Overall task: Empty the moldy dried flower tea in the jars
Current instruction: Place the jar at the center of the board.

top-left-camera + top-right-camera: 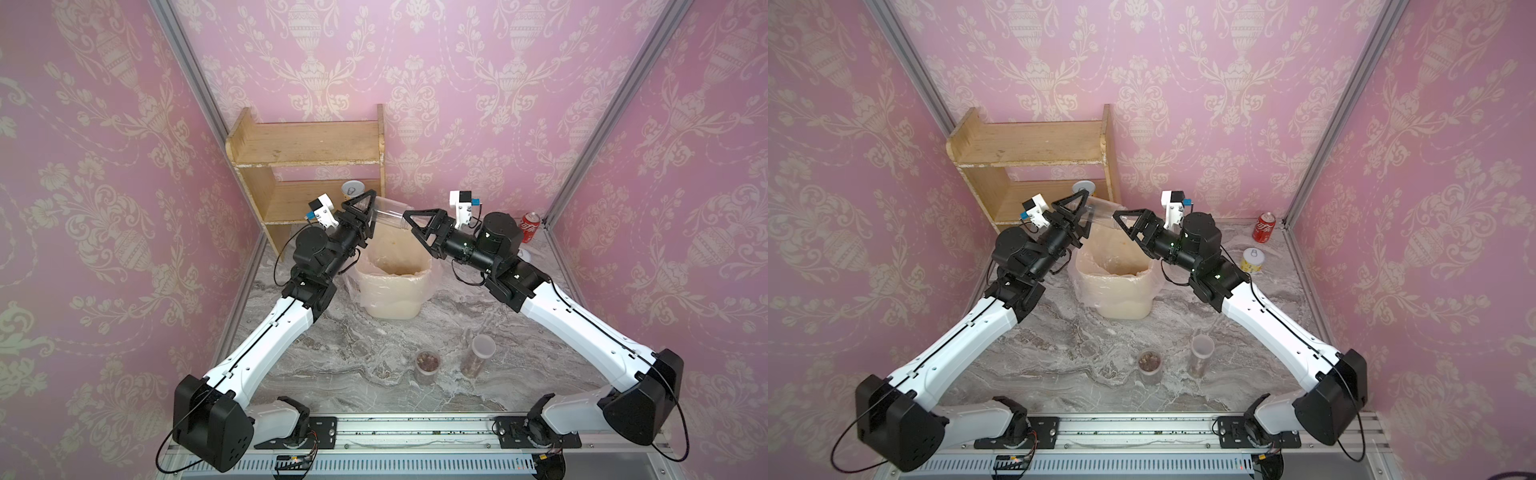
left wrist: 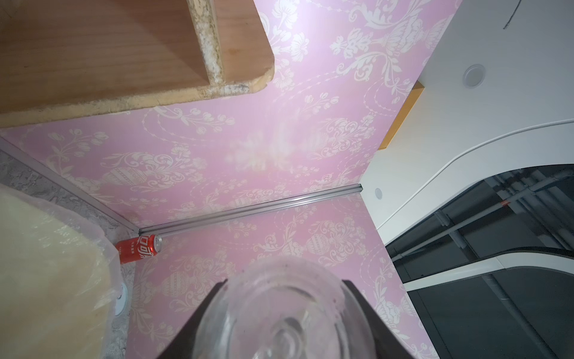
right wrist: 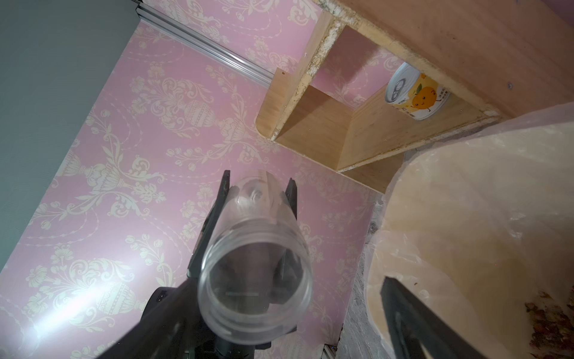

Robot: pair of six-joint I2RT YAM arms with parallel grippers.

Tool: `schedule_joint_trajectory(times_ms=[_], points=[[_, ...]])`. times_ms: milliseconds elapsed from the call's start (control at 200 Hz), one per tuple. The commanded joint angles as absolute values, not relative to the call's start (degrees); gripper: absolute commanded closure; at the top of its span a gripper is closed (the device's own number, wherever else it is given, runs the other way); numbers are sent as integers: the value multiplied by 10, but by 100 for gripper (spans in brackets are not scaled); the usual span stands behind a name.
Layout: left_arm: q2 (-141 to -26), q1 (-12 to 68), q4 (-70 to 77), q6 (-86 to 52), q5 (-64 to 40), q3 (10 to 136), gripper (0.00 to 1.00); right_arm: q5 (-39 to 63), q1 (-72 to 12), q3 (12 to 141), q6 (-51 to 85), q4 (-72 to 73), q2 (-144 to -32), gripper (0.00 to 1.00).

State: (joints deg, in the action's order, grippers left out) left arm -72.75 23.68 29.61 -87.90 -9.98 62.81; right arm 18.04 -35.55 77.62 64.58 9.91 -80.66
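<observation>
A clear jar (image 1: 388, 216) lies on its side in the air above the bin, empty, with my left gripper (image 1: 365, 210) shut round its base end (image 2: 279, 304). Its open mouth (image 3: 254, 289) faces my right gripper (image 1: 409, 220), which is open with a finger on either side of the mouth and apart from it. Dried flower tea (image 3: 546, 317) lies in the bin's bag. On the near table stand a short jar (image 1: 428, 365) with tea showing at its top and a taller jar (image 1: 478, 353) with a whitish lid and tea inside, in both top views.
The cream bin (image 1: 390, 299) with a plastic liner stands mid-table under both grippers. Behind it is a wooden shelf (image 1: 307, 166) holding a yellow-white tin (image 3: 416, 93). A red cola can (image 1: 530, 226) and another tin (image 1: 1252, 259) stand at the far right.
</observation>
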Motion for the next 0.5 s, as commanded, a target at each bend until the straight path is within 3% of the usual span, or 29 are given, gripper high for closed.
schedule_joint_trajectory(times_ms=[0,495], points=[[-731,233,315,-888,-122,623,88,191,-366,808,651,119,-817,9],[-736,233,331,-891,-130,607,88,192,-376,841,654,119,-853,33]])
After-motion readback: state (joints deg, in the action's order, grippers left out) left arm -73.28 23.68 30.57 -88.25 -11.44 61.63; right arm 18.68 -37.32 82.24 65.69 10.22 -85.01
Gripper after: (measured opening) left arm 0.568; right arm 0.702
